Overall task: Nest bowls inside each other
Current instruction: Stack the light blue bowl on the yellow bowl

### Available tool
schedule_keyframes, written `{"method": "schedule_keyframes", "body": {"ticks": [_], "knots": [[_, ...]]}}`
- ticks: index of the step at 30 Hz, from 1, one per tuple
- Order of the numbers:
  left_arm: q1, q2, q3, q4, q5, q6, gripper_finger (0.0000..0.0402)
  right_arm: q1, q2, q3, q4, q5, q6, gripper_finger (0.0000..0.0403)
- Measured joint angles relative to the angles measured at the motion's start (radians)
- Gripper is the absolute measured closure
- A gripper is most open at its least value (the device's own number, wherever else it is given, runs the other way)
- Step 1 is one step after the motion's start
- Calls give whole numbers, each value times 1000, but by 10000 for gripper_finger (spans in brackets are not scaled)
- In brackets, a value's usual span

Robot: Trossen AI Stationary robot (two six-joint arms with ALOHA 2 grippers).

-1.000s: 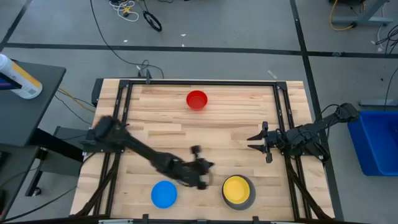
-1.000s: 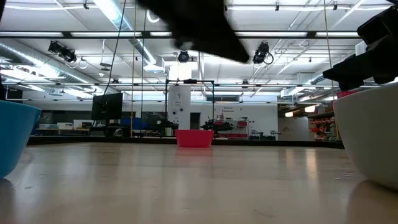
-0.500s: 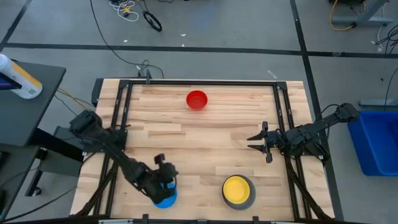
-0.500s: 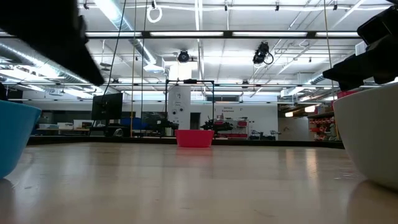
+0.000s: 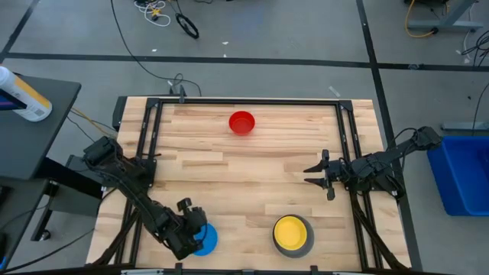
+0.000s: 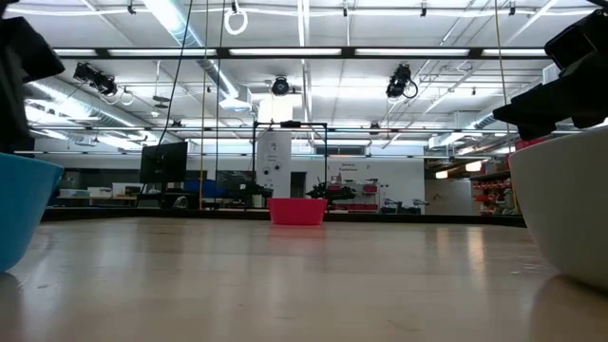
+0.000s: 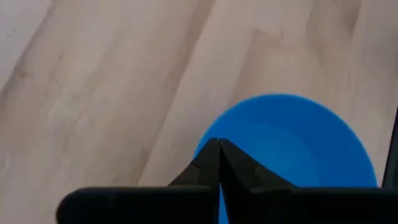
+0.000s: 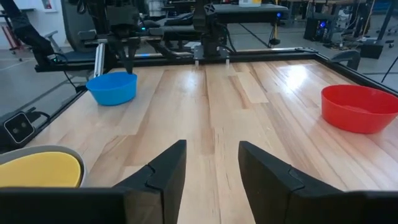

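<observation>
Sitting nested in the pale grey plastic bowl (image 5: 302, 239), the yellow bowl (image 5: 289, 231) is done; the left gripper (image 5: 190, 226), fingers pressed together, is hovering over the light blue bowl (image 5: 206, 240), probably next, while the red bowl (image 5: 242, 122) is waiting far off and the right gripper (image 5: 316, 174) is idling spread

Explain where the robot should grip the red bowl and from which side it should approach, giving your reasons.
Grip the red bowl by its rim, coming down from above with one finger inside and one outside the wall. It stands upright and open-topped, alone on the far part of the table, so any point on the thin rim is free; the round body looks too wide to span easily.
</observation>
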Motion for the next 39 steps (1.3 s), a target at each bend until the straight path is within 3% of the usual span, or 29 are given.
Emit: {"method": "schedule_keyframes", "body": {"ticks": [11,21,32,39], "knots": [[1,0,0,-4,59,35,290,0,0,0,0,0,0,240],[10,0,-4,-8,44,36,192,0,0,0,0,-4,0,236],[24,0,-70,70,71,12,197,0,0,0,-1,-22,0,233],[24,0,-102,90,83,-10,254,0,0,0,-1,-20,0,237]]}}
